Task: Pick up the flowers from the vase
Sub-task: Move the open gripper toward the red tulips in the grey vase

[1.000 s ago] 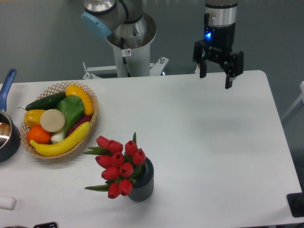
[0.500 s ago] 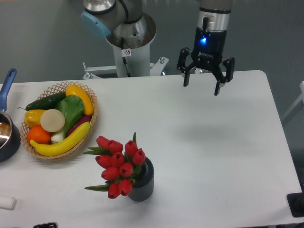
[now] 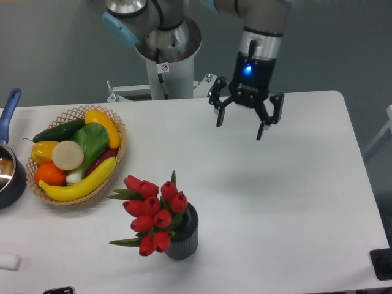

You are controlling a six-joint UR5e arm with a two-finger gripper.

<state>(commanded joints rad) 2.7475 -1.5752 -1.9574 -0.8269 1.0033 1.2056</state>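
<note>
end effector (image 3: 240, 129) moved left, jaws spread | flowers (image 3: 153, 211) unmoved

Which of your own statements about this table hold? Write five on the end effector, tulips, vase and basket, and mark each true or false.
1. The two-finger end effector is open. True.
2. It grips the red tulip bunch. False: it hangs apart, empty.
3. The tulips stand in the dark grey ribbed vase. True.
4. The woven wicker basket is empty. False: it holds fruit and vegetables.
5. The vase lies tipped over. False: upright.
</note>
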